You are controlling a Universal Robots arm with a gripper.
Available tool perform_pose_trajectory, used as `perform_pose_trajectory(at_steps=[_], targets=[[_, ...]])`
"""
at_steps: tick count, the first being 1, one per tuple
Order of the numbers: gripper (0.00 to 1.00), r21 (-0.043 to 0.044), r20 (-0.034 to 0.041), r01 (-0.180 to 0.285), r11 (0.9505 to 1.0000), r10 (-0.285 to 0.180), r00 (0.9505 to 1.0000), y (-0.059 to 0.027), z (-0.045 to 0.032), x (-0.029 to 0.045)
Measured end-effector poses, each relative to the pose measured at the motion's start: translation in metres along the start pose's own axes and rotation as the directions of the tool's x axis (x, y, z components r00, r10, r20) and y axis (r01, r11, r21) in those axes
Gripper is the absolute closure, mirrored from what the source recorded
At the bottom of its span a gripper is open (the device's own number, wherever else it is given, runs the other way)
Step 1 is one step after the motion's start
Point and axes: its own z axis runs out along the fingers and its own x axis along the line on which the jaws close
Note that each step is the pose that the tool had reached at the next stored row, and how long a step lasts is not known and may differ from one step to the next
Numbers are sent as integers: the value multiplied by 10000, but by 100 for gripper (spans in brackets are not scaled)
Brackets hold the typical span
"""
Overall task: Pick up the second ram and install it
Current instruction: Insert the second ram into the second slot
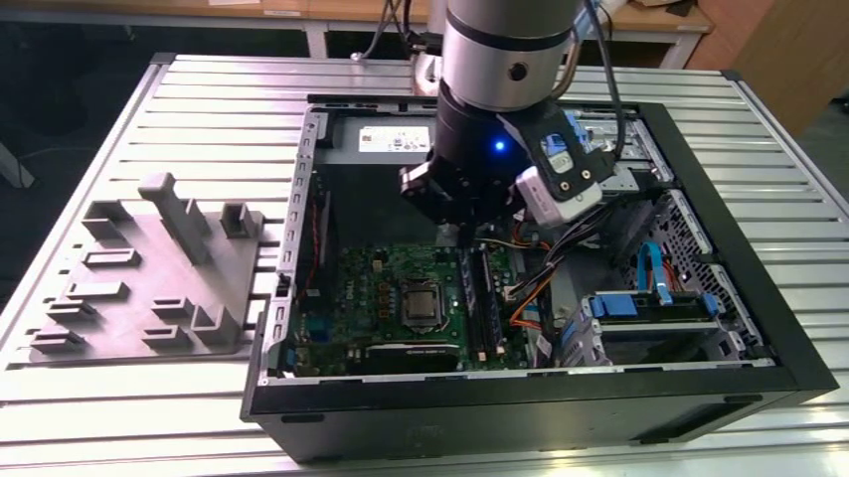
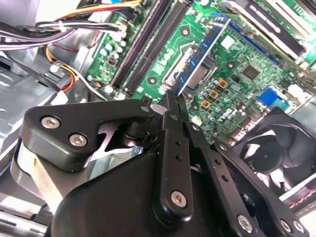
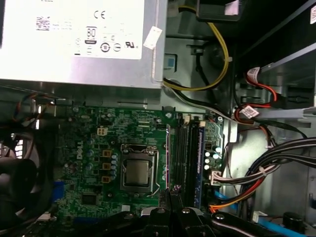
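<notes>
Holding the second ram (image 2: pixel 200 58) edge-down in my clamped gripper (image 2: pixel 173 98) over the motherboard (image 1: pixel 378 288), I'd square it along the memory slots (image 1: pixel 486 298), five o'clock of the gripper in the exterior view, then press evenly

Gripper (image 3: pixel 172 195) fingertips pinch the second ram (image 3: pixel 168 153), seen edge-on, over the green mobo (image 3: pixel 94 148), btwn CPU socket (image 3: pixel 137 173) & black RAM slots (image 3: pixel 185 153). Grey PSU (image 3: pixel 79 44) sits beyond the board. Fan (image 3: pixel 17 185) on one side, cable bundle (image 3: pixel 276 158) on the other.
</notes>
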Motion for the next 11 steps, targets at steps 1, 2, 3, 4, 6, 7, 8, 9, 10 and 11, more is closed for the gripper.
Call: perform_pose_trajectory(at_steps=[1,2,3,4,6,7,8,9,10,11], targets=[[89,0,0,0,10000,0,10000,-1,1,-17],[89,0,0,0,10000,0,10000,-2,2,-30],[89,1,-1,1,10000,-1,10000,-2,2,-40],[89,0,0,1,10000,-1,10000,-2,4,-48],[89,1,-1,0,10000,0,10000,-3,6,-67],[89,2,-1,0,10000,0,10000,-3,7,-69],[89,1,-1,-1,10000,1,10000,-3,8,-69],[89,-3,0,-1,10000,1,10000,-3,10,-69],[89,-4,0,0,10000,0,10000,-3,11,-69],[89,-4,0,-1,10000,1,10000,-3,11,-69]])
